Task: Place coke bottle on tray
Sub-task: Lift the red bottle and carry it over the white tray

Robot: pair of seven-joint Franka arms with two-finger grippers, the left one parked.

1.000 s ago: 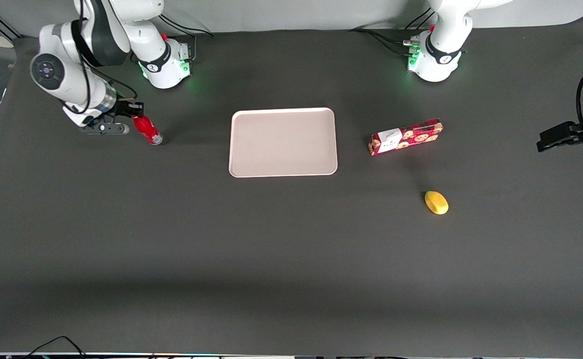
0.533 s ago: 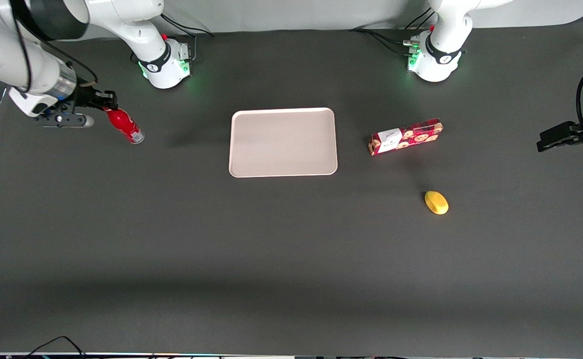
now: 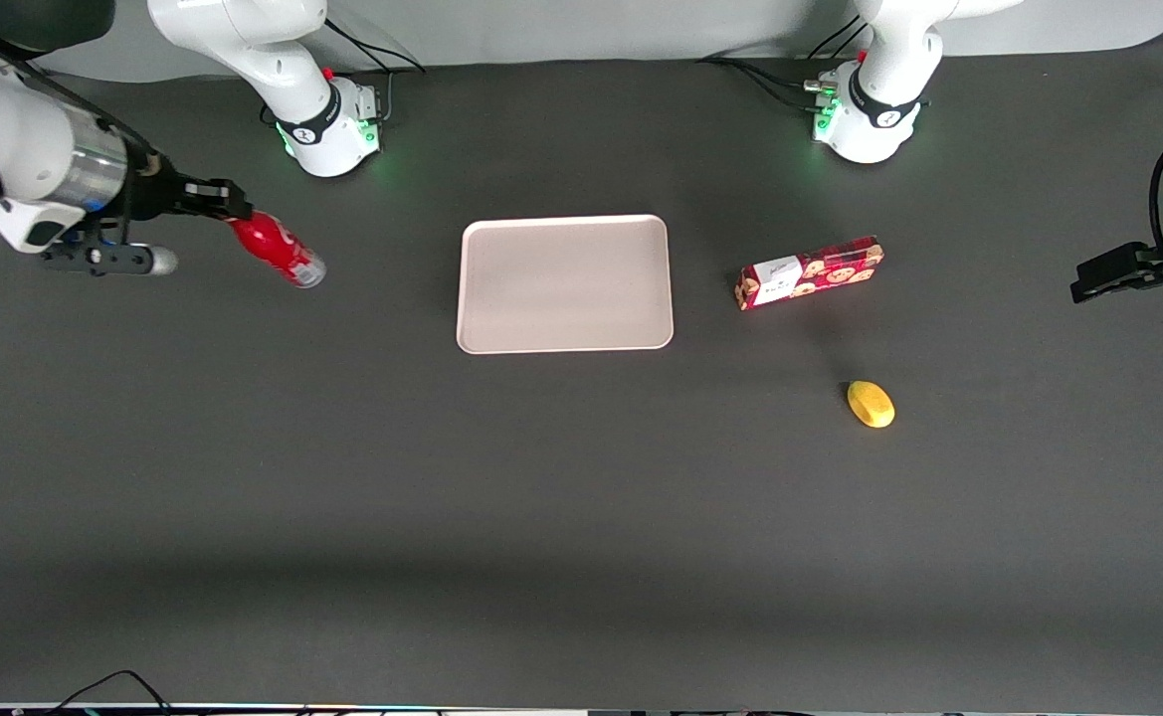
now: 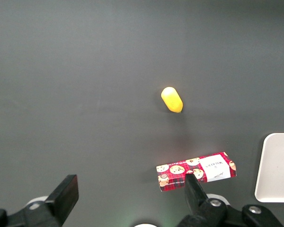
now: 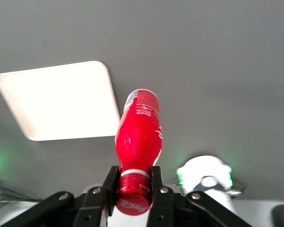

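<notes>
Red coke bottle hangs clamped at its neck in the gripper, off the table at about nine o'clock of the tray, so carrying and setting down remain.

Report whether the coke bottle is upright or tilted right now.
Tilted. The gripper is shut on the coke bottle at its neck, holding it aslant above the table, short of the tray.

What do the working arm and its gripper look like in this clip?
White glossy links with a silver metallic wrist band and a dark joint section. The gripper is black with slim black fingers. Black cables run along the arm; its white base glows green.
</notes>
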